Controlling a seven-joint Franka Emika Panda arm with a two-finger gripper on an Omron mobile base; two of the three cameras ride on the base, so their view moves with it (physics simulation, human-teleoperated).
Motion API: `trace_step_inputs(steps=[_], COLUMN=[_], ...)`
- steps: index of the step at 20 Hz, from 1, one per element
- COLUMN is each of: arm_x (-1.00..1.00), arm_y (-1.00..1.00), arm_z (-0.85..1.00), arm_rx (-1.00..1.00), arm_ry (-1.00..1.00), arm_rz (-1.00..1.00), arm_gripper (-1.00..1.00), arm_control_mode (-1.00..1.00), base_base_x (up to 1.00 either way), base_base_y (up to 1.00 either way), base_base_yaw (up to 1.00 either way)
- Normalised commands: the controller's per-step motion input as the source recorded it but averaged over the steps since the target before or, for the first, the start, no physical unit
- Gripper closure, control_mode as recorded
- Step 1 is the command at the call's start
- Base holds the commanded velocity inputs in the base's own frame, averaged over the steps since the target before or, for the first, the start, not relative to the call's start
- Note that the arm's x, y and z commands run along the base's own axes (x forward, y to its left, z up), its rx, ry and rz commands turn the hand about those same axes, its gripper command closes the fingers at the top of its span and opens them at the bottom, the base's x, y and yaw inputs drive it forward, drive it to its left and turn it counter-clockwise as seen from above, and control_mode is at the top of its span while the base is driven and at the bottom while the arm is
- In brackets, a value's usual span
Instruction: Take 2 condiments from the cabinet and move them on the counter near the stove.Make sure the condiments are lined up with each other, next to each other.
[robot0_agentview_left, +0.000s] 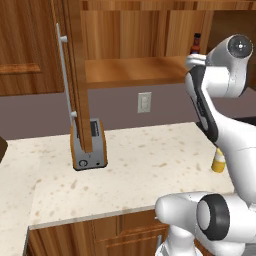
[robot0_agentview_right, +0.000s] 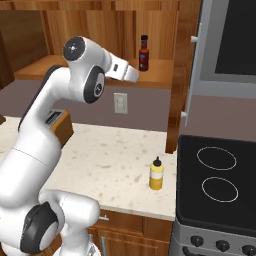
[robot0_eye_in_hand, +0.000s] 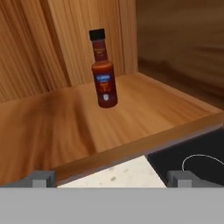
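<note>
My hand (robot0_eye_in_hand: 112, 178) stands wide open with nothing in it; its two fingertips (robot0_eye_in_hand: 43, 178) rise far apart at the bottom of the hand view, and in the right base view the hand sits at upper middle, just left of the sauce bottle.

Below it lies the beige speckled surface (robot0_agentview_right: 115, 155). The yellow squeeze bottle (robot0_agentview_right: 156, 174) stands upright on that surface at lower centre of the right base view, close to the left edge of the black stove (robot0_agentview_right: 217, 185) but not touching it. In the left base view the same bottle peeks out at right middle, partly hidden behind my arm. The toaster (robot0_agentview_left: 89, 145) stands toward the left of that view, behind the open cabinet door (robot0_agentview_left: 77, 75) with its long silver bar handle (robot0_agentview_left: 65, 75).

Farther off, the cabinet shelf (robot0_eye_in_hand: 65, 127) runs across the middle of the hand view. The dark red sauce bottle (robot0_eye_in_hand: 103, 72) with its black cap stands upright on it, upper centre of that frame, well apart from my fingertips and near the back wall of the cabinet (robot0_agentview_right: 100, 30).
</note>
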Motion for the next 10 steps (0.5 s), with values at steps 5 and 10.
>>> trace_step_inputs(steps=[5,10], arm_x=[0.37,0.26], arm_y=[-0.01,-0.13], arm_z=[0.26,0.17], arm_rx=[0.00,0.00], arm_ry=[0.02,0.06], arm_rz=[0.00,0.00], arm_gripper=[-1.00,-1.00], arm_control_mode=[-1.00,-1.00], base_base_x=[0.00,0.00], base_base_y=[0.00,0.00], base_base_yaw=[0.00,0.00])
